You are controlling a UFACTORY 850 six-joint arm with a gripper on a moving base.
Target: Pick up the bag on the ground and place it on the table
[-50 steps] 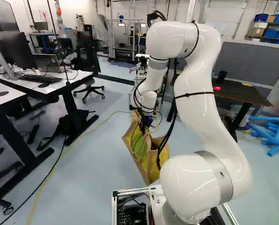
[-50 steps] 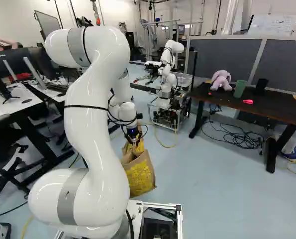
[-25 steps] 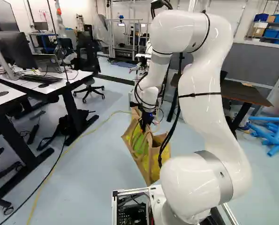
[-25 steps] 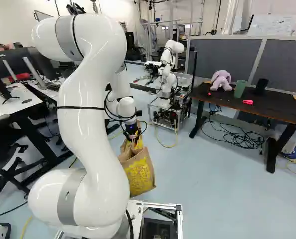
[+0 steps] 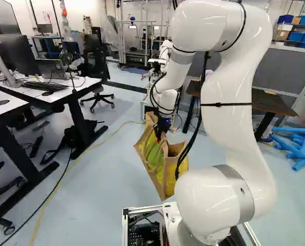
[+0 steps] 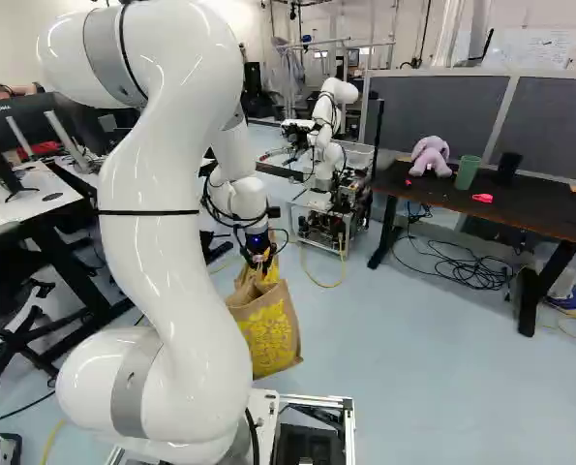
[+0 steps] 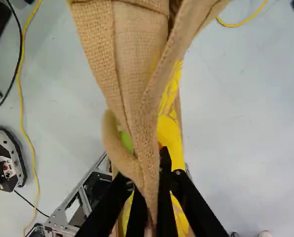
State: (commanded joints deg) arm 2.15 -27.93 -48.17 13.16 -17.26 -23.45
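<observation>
Around the middle of the left base view, the bag point(image 5: 170, 177) slants below the gripper point(image 5: 160, 136); whether it clears the floor point(image 5: 103, 189), I cannot tell.

In the right base view, the table point(image 6: 530, 208) stands well apart; a quick swing could not knock the bag against its edge.

In the wrist view, nearly closed fingers pinch bunched bag cloth; a shallow, off-centre hold might slip.

The bag point(image 7: 137, 64) was of coarse, rough-woven tan cloth with a matt face, its yellow print smoother and a little shiny. The arm point(image 6: 152, 252) had a smooth, glossy white shell, and the base frame point(image 6: 314, 398) was of bare, silvery metal. The dark top of the table point(image 6: 544, 214) looked like wood, though at that distance it could have been laminate, while the floor point(image 6: 413, 368) was smooth with a soft sheen.
</observation>
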